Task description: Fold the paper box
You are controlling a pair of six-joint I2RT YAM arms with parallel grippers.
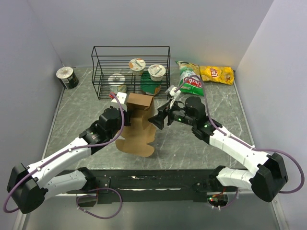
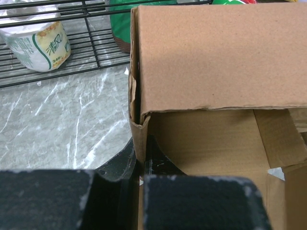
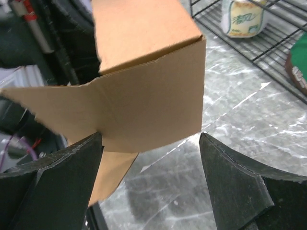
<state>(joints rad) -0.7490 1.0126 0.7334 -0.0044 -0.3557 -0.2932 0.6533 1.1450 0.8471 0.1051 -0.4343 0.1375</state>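
Brown paper box [image 1: 139,117] is sitting half-folded mid-table, left gripper [image 2: 142,179] pinching its left wall. Right gripper [image 3: 151,143] is hanging spread wide beside it. Wire rack [image 1: 130,72] holding cups [image 1: 157,72] is crowding right behind, chip bags [image 1: 217,74] far right.

The paper box [image 1: 139,122] is brown cardboard, matt and slightly fibrous. The surface [image 1: 192,143] looks like grey marbled stone, smooth, softly shiny. The rack [image 1: 130,47] is black wire; the bags [image 1: 217,74] right of it are glossy plastic.
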